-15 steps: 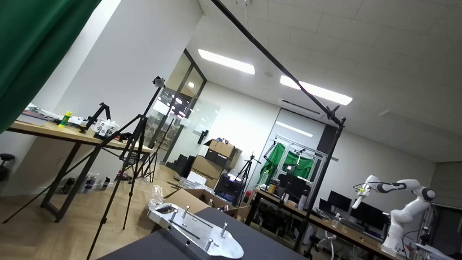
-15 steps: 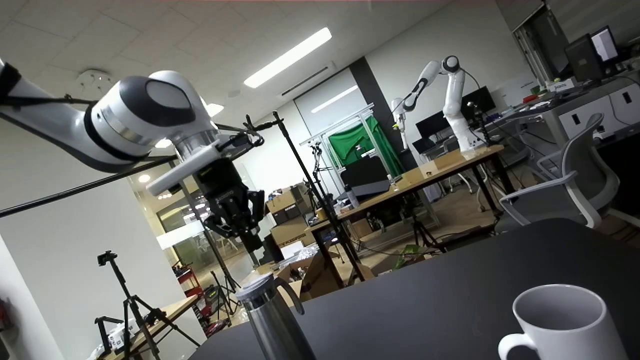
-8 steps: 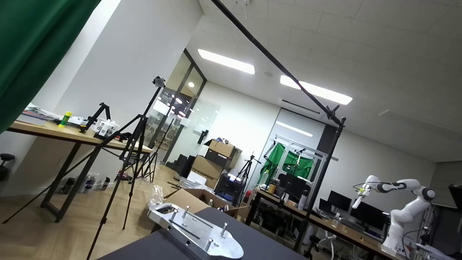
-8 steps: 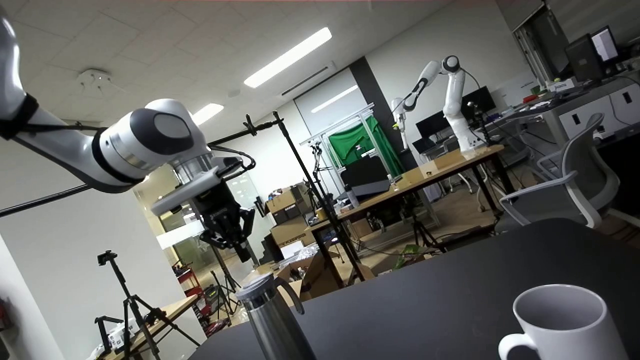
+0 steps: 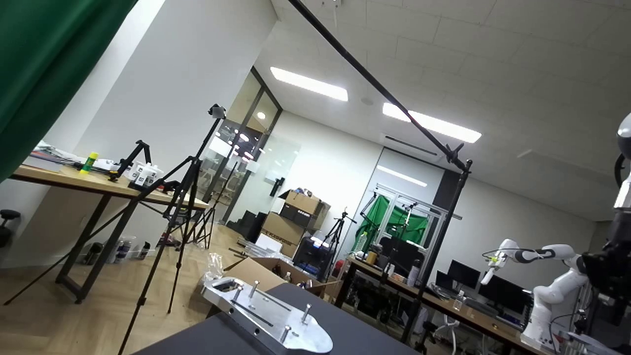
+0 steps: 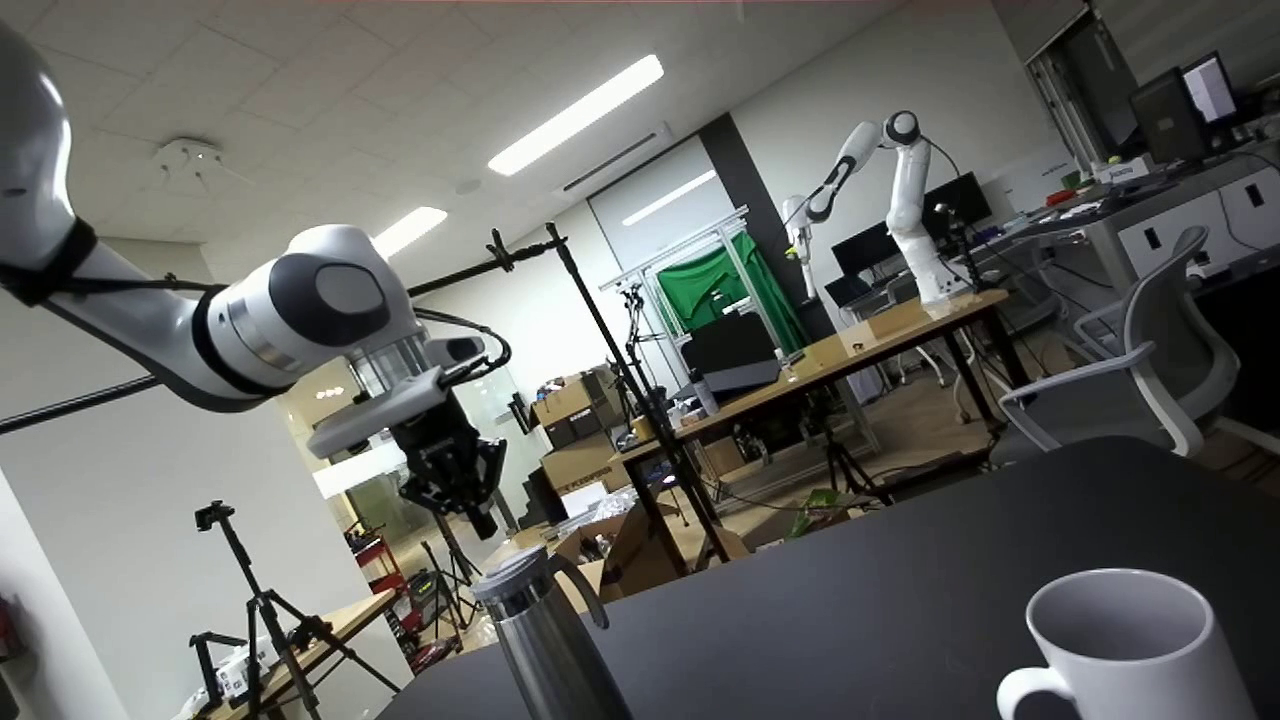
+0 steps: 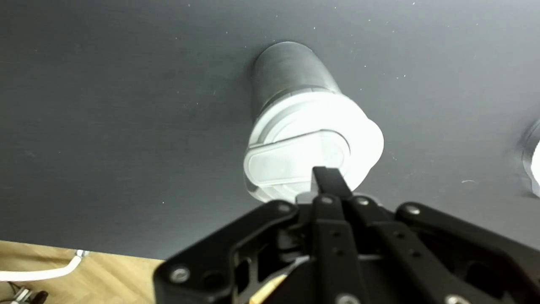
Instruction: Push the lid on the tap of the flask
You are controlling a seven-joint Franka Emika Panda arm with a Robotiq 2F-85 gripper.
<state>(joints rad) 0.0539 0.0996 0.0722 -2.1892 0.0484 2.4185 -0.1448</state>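
Overhead, end effector [image 6: 483, 522], rounded lid [image 7: 310, 147], metal flask [image 6: 557, 650]

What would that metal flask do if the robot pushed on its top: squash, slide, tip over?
The metal flask looks stiff, so squashing seems unlikely. Tall and slim, it could tip if its lid is pushed off-centre. Its smoothness may make it slippery to grip, though the handle could help.

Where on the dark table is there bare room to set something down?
Bare tabletop shows between the flask and the white mug in an exterior view; in the wrist view another patch lies between the flask and the table edge. It is crowded at the lid: the gripper hangs above.
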